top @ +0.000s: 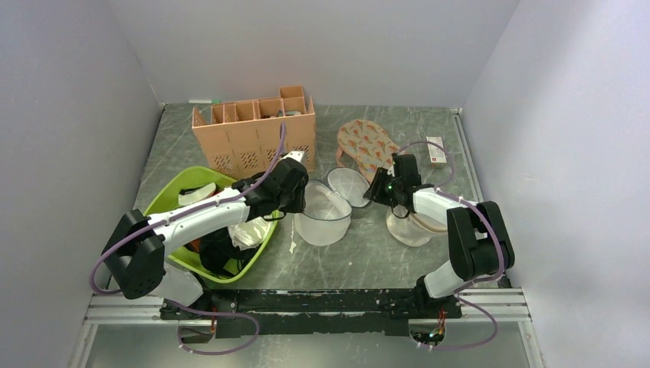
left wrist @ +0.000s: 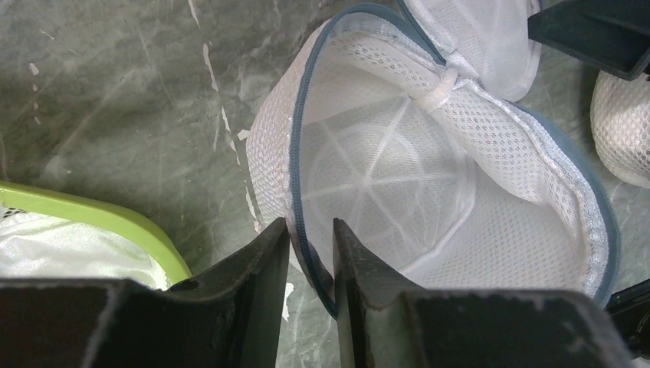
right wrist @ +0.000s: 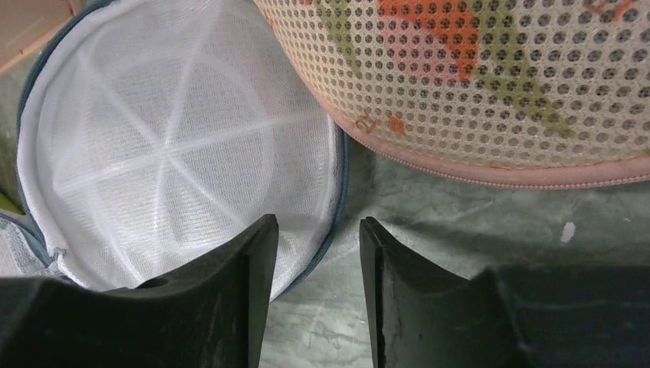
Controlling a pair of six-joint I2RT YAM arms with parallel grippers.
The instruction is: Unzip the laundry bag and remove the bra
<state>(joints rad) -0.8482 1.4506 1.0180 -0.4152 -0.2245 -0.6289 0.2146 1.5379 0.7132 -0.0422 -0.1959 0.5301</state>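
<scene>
The white mesh laundry bag (top: 322, 220) stands open mid-table, with its round lid (top: 349, 185) flipped back behind it. In the left wrist view the bag (left wrist: 429, 176) looks empty inside. My left gripper (left wrist: 310, 230) is closing on the bag's blue zip rim at its left side; it also shows in the top view (top: 295, 197). My right gripper (right wrist: 318, 226) is open and empty, low over the table at the lid's (right wrist: 169, 146) right edge. Another white rounded mesh bag lies on the table under my right forearm and shows at the left wrist view's edge (left wrist: 622, 126).
The cream embroidered mesh bag (top: 368, 146) lies behind my right gripper, close above it in the right wrist view (right wrist: 475, 77). A green basin (top: 175, 201) of clothes sits under my left arm. An orange slotted crate (top: 257, 134) stands at the back. A small box (top: 436, 151) lies at back right.
</scene>
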